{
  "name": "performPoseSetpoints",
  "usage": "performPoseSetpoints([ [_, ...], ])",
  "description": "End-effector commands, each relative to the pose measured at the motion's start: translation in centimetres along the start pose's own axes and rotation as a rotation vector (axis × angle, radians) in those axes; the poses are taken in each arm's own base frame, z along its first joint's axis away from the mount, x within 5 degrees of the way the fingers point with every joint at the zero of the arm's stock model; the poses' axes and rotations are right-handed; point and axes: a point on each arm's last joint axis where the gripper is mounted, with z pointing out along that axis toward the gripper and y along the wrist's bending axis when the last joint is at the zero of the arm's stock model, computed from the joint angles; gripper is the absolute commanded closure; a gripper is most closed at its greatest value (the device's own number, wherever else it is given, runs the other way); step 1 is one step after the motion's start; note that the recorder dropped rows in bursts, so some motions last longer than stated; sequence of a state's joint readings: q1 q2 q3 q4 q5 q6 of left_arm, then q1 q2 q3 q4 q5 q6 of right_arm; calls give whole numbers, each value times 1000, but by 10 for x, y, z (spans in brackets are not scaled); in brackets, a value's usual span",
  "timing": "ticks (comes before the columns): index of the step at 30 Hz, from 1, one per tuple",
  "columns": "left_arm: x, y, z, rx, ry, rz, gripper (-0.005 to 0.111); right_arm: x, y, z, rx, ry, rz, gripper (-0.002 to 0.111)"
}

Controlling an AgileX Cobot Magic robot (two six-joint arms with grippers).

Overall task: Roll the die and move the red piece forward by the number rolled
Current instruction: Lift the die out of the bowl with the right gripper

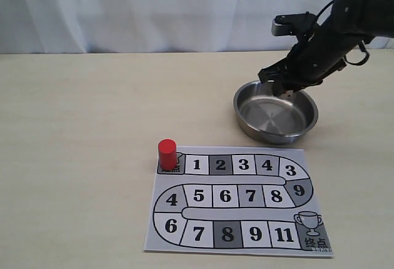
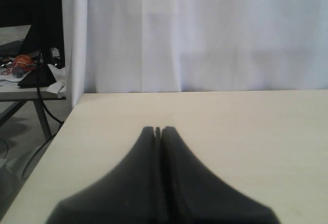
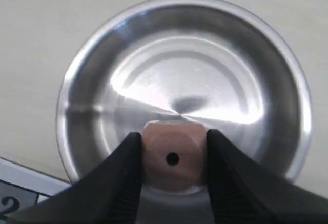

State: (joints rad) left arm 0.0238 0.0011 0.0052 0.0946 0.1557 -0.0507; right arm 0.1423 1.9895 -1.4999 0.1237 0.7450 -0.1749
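Pale tabletop [image 1: 80, 127], white curtain [image 1: 154, 10] behind. Nearest, lower centre of the exterior frame: printed game board [image 1: 226, 196] with numbered squares. The red piece [image 1: 167, 153] stands upright on the start square at the board's upper left corner, not yet moved. Farther back, right of centre: a steel bowl [image 1: 246, 130], nothing lying in it. The right gripper [image 1: 284, 90] hangs over the bowl's far rim, tilted down. The right wrist view shows it pinching the die [image 3: 172, 155] by two opposite sides, with the one-pip face towards the camera and the bowl floor below. The left gripper [image 2: 158, 130] is pressed together on nothing, parked well above bare table and out of the exterior frame.

Step in hand looks like the roll. To do it well, bring the die nearer the bowl's middle, keep it clear of the rim, and spread the jaws fast and fully so it tumbles inside instead of dropping flat. Then pull back so the top face can be read.
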Motion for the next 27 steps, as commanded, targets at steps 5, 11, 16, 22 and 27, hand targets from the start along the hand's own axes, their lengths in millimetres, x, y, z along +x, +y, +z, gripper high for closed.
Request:
performPoseSetpoints([
  [5,-3,0,0,1,-20,-3,107,56,-10,-40,143,101,-3,104],
  [11,-3,0,0,1,-20,-3,107,89,-38,-53,205,141,125,104],
  [16,-3,0,0,1,-20,-3,107,115,-72,-59,387,193,239,104],
  [22,-3,0,0,1,-20,-3,107,121,-74,-60,432,233,218,104],
  [27,-3,0,0,1,-20,-3,107,117,-55,-52,196,215,160,101],
])
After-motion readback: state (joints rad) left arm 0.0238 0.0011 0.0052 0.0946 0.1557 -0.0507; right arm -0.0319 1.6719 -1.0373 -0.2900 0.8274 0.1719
